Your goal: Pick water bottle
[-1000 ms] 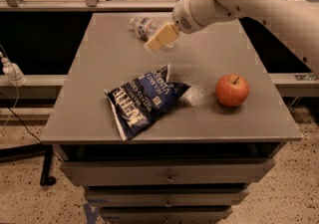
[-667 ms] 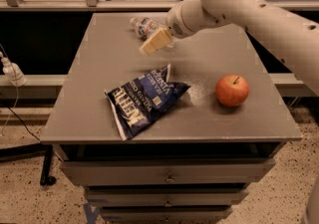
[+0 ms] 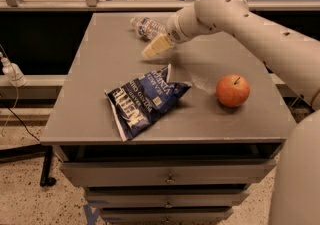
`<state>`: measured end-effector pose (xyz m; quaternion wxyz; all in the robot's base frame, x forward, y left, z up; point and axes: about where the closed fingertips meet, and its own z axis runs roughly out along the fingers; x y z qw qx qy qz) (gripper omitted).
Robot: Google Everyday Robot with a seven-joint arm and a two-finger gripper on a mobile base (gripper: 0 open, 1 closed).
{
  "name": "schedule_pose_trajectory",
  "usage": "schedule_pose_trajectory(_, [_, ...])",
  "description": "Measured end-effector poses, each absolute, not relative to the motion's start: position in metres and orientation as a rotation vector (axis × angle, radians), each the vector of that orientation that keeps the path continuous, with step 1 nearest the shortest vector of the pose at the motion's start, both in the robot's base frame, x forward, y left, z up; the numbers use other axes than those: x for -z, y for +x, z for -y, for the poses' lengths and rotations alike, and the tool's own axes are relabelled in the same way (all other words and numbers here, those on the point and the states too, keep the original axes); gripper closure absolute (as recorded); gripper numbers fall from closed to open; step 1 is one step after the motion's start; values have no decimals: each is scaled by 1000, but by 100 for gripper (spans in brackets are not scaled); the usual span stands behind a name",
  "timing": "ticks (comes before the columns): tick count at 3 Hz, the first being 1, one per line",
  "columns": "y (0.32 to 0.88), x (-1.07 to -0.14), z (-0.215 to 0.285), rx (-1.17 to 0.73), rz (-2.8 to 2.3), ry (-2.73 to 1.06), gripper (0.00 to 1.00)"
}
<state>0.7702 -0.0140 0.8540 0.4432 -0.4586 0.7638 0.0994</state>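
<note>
In the camera view, a grey table (image 3: 100,74) stands over a stack of drawers (image 3: 167,174) on a speckled floor. The water bottle (image 3: 144,26) lies on its side near the far edge of the tabletop, left of centre, with its label band facing up. Its right end is hidden behind the robot's wrist. The white arm (image 3: 240,21) reaches in from the right and slants down toward the far middle of the table. The gripper (image 3: 155,47), a pale cream tip, hangs low over the surface just in front of the bottle, on the near side. Whether it touches the bottle cannot be told, but the claw is spread wide open; nothing is seen pinched in it. Nearer the front, a dark blue chip bag (image 3: 144,101) lies flat and crumpled, well apart from the bottle. A red apple (image 3: 233,90) sits upright to its right, near the table's right edge, stem up.
</note>
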Motion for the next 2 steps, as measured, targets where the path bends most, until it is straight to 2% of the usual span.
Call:
schedule_pose_trajectory(1, [786, -847, 17, -233, -1893, -1126, 7])
schedule_pose_trajectory(2, [796, -845, 18, -237, -1887, -1114, 25])
